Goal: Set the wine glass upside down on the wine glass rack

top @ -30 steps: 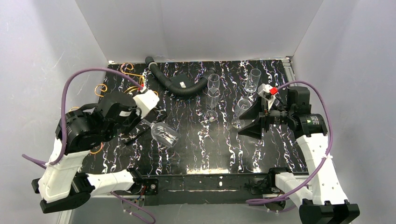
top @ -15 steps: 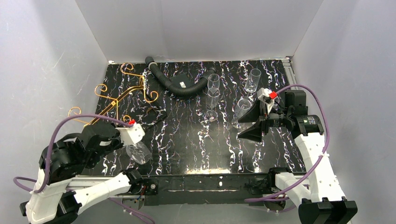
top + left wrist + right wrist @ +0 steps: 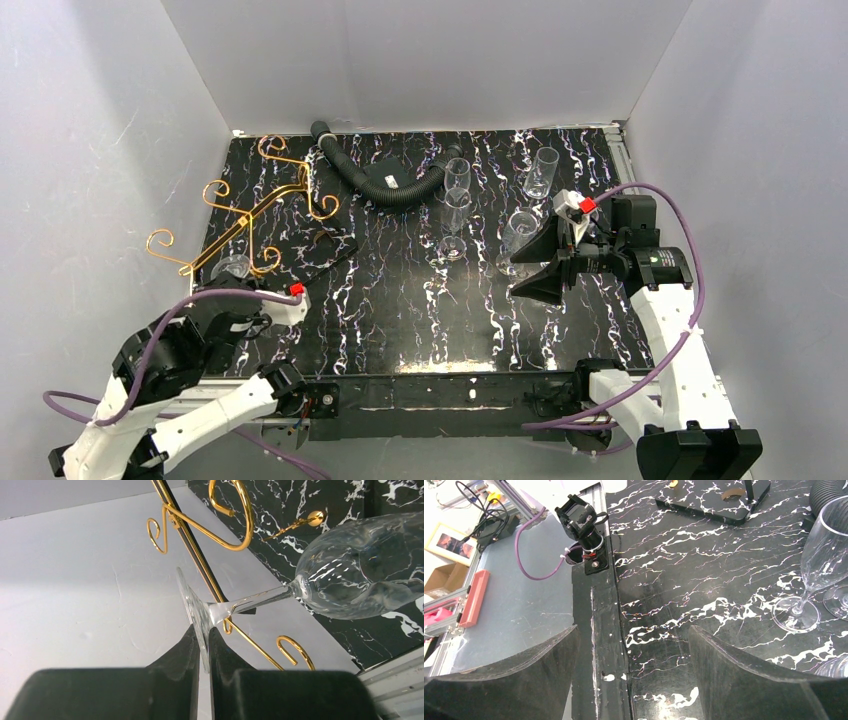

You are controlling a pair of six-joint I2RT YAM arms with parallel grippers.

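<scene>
At the right edge of the left wrist view the wine glass [image 3: 350, 565] runs out of frame, so its rim cannot be seen. The lower part of its foot is hidden between the fingers [image 3: 175, 662] of the left gripper [image 3: 202, 630], and the bottom edge cuts those fingers off. The wine glass rack [image 3: 200, 565] leaves by the top edge.

At the lower left of the top view, the fingers are hidden under the left arm [image 3: 180, 350], and the glass is too small and clear to trace.

In the right wrist view, a flute [image 3: 821, 555] is cut by the right edge. A second glass [image 3: 838, 605] is cut by the right edge, and the black corrugated hose [image 3: 830, 492] by the upper right corner.
</scene>
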